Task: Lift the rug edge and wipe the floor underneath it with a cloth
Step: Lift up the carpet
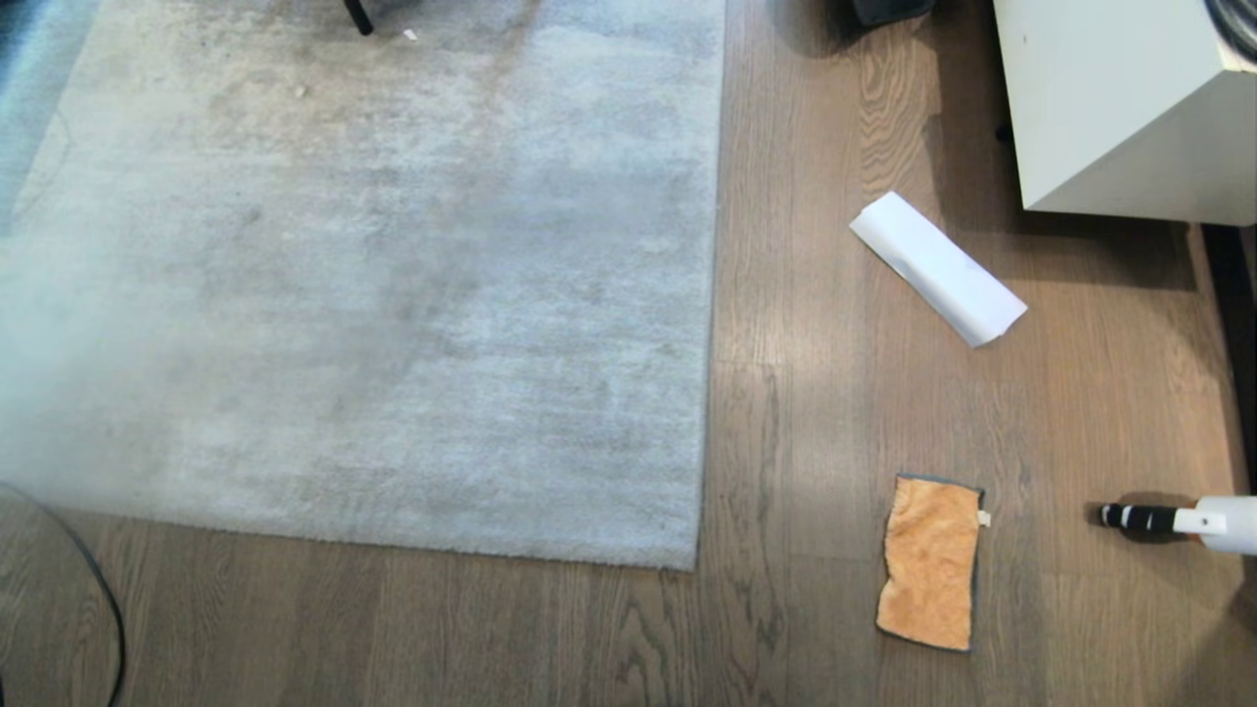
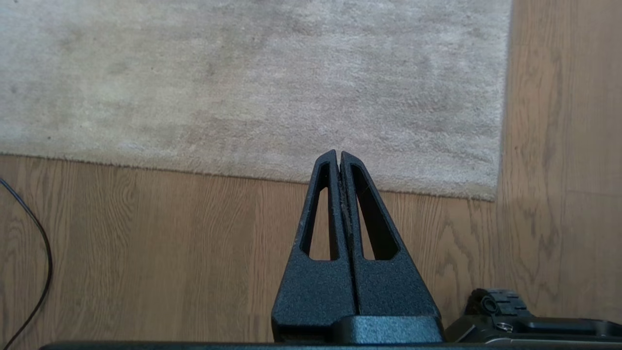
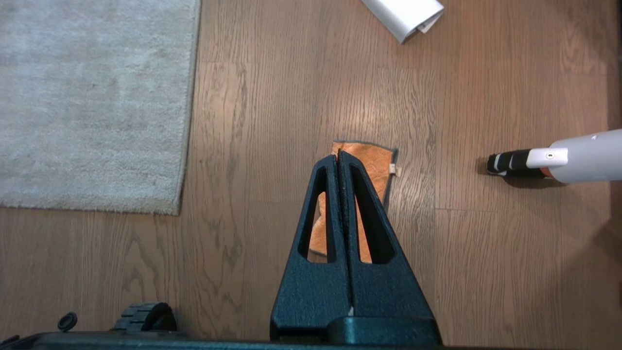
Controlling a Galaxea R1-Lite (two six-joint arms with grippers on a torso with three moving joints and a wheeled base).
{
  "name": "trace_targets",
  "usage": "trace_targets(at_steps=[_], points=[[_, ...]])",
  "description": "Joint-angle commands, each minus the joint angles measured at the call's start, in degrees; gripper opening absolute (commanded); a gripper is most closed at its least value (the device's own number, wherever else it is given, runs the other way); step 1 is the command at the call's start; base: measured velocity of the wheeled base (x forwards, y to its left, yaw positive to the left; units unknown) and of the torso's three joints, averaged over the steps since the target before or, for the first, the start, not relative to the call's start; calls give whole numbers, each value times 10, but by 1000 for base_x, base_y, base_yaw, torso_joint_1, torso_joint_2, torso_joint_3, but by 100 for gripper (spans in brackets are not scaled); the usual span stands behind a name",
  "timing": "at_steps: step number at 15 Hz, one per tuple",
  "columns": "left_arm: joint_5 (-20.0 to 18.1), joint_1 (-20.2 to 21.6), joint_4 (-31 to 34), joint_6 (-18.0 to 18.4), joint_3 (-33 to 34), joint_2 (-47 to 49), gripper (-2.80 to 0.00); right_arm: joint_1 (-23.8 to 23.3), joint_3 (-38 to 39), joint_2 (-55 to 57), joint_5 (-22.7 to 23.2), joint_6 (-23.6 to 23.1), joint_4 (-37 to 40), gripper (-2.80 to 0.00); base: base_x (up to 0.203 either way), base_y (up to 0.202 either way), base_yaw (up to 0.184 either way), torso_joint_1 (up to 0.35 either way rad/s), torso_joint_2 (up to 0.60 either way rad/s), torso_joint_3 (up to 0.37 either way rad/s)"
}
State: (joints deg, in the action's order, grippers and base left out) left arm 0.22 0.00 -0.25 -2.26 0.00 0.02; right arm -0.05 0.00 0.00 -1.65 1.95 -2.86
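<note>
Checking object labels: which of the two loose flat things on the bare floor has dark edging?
The orange cloth; the rolled white paper is plain.

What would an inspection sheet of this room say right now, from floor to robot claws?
Surface: wood-grain floor, bare beside the rug.
Job's things: grey rug flat, edge not lifted; orange cloth lies apart from it on the floor.
Clutter: rolled white paper; white tube with black striped tip.
Grippers: left gripper shut, empty, above the rug's edge; right gripper shut, empty, above the cloth.
Cables: thin dark cable by the rug.
Surroundings: white cabinet.
</note>
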Motion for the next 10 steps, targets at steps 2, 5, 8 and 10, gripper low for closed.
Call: trace_targets(at_steps=[2,5,8,10], points=[[0,0,0,0,0,0,-280,0,0,1,0,1,0,-280,0,0,0,7,4,-200],[0,0,0,0,0,0,-280,0,0,1,0,0,0,-280,0,0,0,1,5,-195],[0,0,0,0,0,0,-280,0,0,1,0,0,0,-280,0,0,0,1,4,-198],[0,0,0,0,0,0,-280,0,0,0,0,0,0,-280,0,0,0,0,5,-199]])
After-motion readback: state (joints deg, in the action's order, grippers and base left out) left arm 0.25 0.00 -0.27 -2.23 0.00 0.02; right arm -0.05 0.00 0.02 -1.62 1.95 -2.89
